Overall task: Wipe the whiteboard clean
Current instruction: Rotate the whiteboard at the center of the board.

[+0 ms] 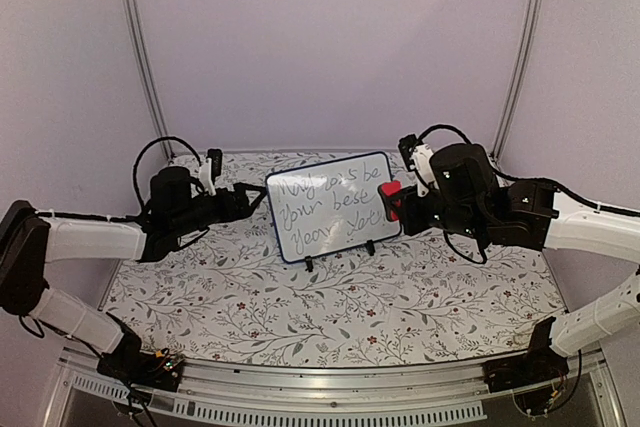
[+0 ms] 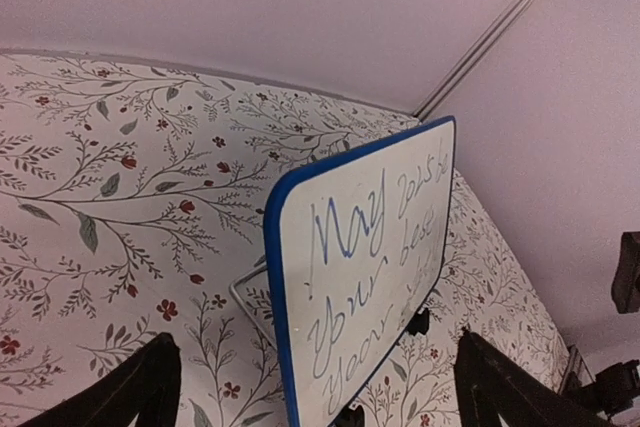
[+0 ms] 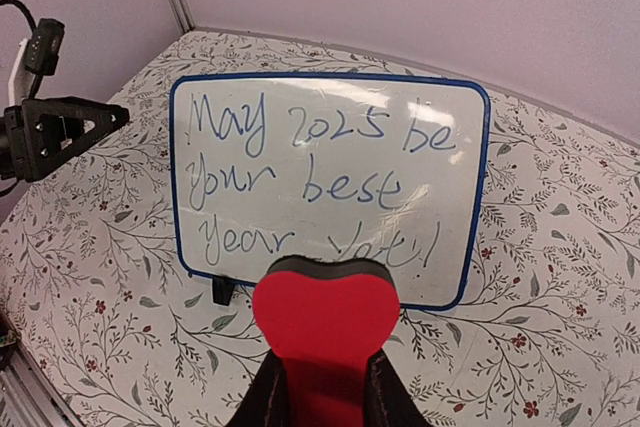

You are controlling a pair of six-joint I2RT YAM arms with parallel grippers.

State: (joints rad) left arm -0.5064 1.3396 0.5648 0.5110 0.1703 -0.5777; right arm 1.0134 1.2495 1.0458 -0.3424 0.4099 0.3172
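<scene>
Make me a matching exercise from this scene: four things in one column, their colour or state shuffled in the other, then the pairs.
Things
1. whiteboard
2. eraser
3. left gripper
4. tablecloth

States
A. open, holding nothing, to the left of the board
B. red, clamped between the fingers of the right gripper
C. white with a print of leafy twigs and small red flowers
D. standing upright on its feet, blue handwriting across it

Pairs: 1-D, 2-B, 3-A, 4-C
</scene>
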